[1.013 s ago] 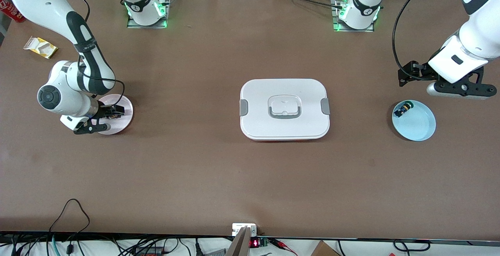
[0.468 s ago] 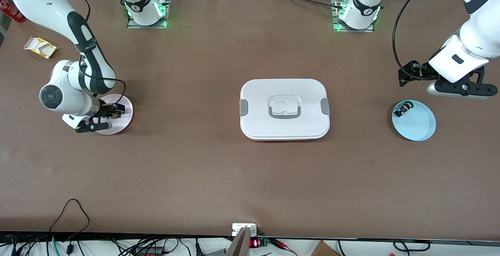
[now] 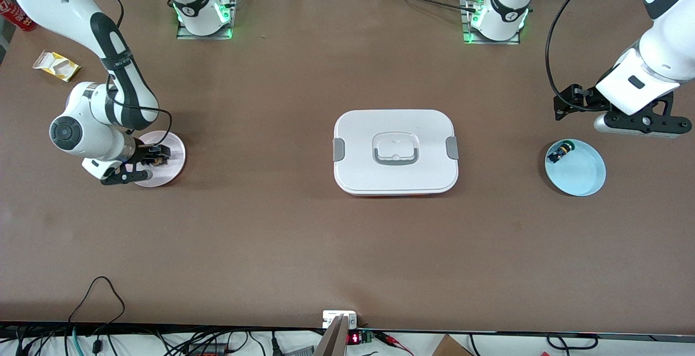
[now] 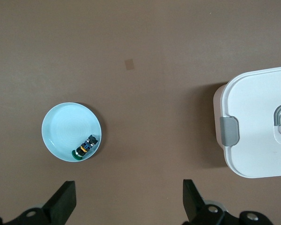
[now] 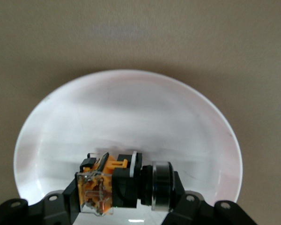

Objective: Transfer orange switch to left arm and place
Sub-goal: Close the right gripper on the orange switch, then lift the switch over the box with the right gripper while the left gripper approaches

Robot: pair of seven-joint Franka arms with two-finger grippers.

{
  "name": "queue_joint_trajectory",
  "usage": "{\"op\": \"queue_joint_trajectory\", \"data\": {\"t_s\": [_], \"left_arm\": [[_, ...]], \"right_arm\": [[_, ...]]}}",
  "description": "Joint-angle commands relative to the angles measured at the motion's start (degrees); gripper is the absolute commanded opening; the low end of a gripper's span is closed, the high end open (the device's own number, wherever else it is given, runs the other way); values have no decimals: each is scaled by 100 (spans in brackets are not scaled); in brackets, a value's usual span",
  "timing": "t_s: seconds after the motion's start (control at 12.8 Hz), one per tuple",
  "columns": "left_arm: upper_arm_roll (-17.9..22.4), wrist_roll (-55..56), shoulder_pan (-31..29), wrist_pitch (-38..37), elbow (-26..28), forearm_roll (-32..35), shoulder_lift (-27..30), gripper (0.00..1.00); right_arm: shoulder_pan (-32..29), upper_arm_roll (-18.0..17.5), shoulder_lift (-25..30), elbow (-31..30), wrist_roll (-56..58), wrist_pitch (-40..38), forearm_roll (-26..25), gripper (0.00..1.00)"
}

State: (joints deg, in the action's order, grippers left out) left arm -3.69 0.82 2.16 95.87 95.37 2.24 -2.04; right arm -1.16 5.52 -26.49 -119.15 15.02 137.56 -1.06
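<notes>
The orange switch (image 5: pixel 113 183) (image 3: pixel 157 160), black with an orange body, sits between the fingers of my right gripper (image 5: pixel 124 197) (image 3: pixel 155 159), which is shut on it just over a pale pink plate (image 3: pixel 165 169) (image 5: pixel 131 117) toward the right arm's end of the table. The white box (image 3: pixel 395 179) (image 4: pixel 257 136) with grey clips lies in the middle of the table. My left gripper (image 4: pixel 129 204) (image 3: pixel 564 105) hangs open and waits above the table, beside a light blue plate (image 3: pixel 581 174) (image 4: pixel 65 131).
The blue plate holds a small black switch with blue and yellow-green parts (image 3: pixel 560 152) (image 4: pixel 85 146). A yellow wrapper (image 3: pixel 56 65) and a red can (image 3: pixel 15 13) lie at the table's edge by the right arm. Cables run along the front edge.
My right gripper has shut on the orange switch over the pink plate and shifted slightly. The left arm has not moved.
</notes>
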Motion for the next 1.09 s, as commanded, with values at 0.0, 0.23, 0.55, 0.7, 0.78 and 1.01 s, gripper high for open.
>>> {"op": "queue_joint_trajectory", "data": {"t_s": [0.0,0.23,0.55,0.7,0.78,1.01], "left_arm": [[17,-3,22,-139,-194,40,-86,100],[17,6,22,-156,-194,40,-77,100],[17,23,30,-156,-194,40,-77,100],[17,15,30,-156,-194,40,-77,100],[17,14,30,-156,-194,40,-77,100],[17,14,22,-156,-194,40,-77,100]], "right_arm": [[11,-68,363,163,124,-421,45,23],[20,-86,539,838,124,-1456,71,23],[37,-323,882,1490,290,-2302,71,22],[160,-358,1075,1675,571,-2418,97,21],[221,-367,1189,1736,590,-2400,158,21],[309,-367,1391,1948,852,-2400,727,14]]}}
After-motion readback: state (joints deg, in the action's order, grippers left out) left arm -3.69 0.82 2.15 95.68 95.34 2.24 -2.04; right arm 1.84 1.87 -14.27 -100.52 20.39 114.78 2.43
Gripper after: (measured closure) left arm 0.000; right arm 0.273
